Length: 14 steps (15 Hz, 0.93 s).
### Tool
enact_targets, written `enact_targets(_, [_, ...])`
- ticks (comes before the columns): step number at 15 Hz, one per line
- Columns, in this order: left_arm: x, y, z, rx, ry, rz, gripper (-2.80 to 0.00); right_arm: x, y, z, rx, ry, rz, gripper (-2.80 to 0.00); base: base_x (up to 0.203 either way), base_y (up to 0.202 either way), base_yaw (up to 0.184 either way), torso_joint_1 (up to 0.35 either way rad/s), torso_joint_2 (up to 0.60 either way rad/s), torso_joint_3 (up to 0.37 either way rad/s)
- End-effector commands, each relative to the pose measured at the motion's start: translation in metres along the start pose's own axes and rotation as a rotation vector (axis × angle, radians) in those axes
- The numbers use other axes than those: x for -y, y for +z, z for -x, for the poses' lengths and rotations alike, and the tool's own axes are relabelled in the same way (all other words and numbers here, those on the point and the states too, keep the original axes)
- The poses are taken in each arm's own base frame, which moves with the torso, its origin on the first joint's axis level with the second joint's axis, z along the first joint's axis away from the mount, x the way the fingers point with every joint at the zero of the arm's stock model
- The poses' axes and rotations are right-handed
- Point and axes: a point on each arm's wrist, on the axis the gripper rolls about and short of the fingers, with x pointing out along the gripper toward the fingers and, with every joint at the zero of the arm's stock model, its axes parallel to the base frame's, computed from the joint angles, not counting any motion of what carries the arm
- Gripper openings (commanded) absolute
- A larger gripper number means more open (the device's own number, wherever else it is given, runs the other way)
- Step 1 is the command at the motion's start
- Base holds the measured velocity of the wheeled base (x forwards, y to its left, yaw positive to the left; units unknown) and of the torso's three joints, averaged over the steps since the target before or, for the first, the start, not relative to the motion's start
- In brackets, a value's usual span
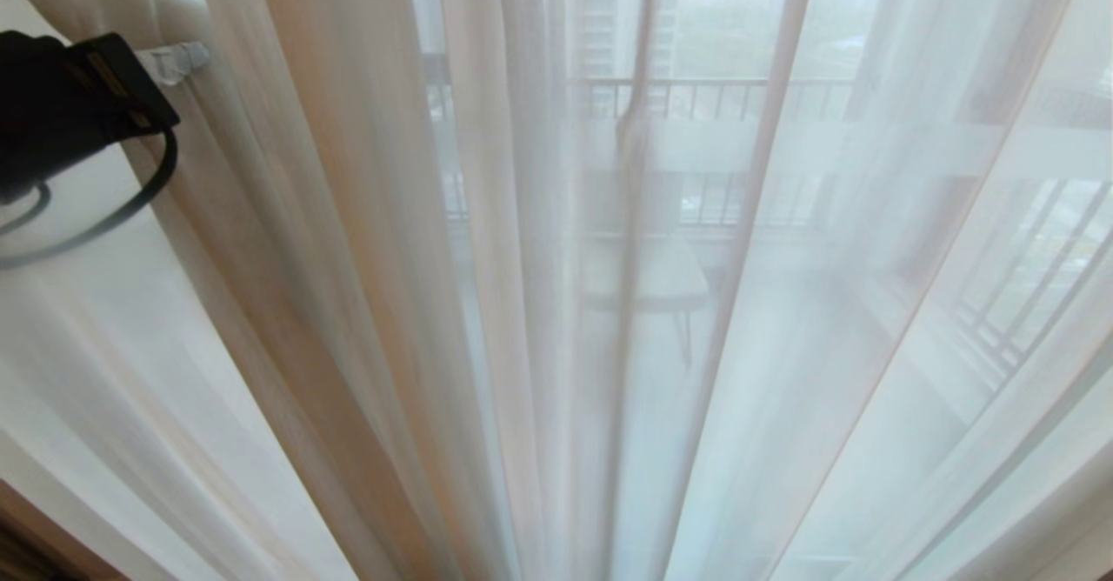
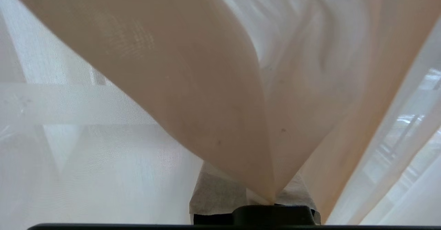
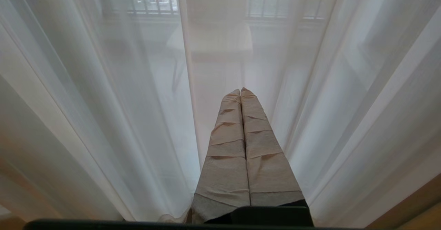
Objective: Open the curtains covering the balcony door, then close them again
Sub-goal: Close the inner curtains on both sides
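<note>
Sheer curtains [image 1: 556, 303] hang drawn across the balcony door [image 1: 696, 155], whose frosted strip shows only dimly through the cloth. Left end effector [image 2: 272, 197] is high at the left, clenched on a fold of sheer — the fabric funnels into its taped fingers [image 2: 213, 192]. Right end effector [image 3: 240, 92] is clenched on nothing, just before the drapes. Judgement: the door is covered — which phase of the task this is, I cannot tell.

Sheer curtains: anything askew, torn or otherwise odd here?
No damage shows. One fold of the sheer curtains is pinched in the shut left end effector and drawn taut toward it, out of line with the other pleats. The right end effector is shut, holding nothing.
</note>
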Motion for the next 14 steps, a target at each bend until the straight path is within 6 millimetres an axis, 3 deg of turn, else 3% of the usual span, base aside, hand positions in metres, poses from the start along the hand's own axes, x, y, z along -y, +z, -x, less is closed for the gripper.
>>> enact_targets(1, [0.007, 0.012, 0.012, 0.043, -0.022, -0.007, -2.80, 0.000, 0.000, 0.000, -0.003, 0.000, 0.001, -2.80, 0.000, 0.000, 0.000, 0.000, 0.00, 0.000])
enact_targets(7, [0.041, 0.017, 0.021, 0.057, -0.178, 0.021, -2.80, 0.000, 0.000, 0.000, -0.003, 0.000, 0.001, -2.80, 0.000, 0.000, 0.000, 0.000, 0.00, 0.000])
enact_targets(14, [0.101, 0.008, 0.024, 0.012, -0.467, 0.076, -2.80, 0.000, 0.000, 0.000, -0.002, 0.000, 0.001, -2.80, 0.000, 0.000, 0.000, 0.000, 0.00, 0.000])
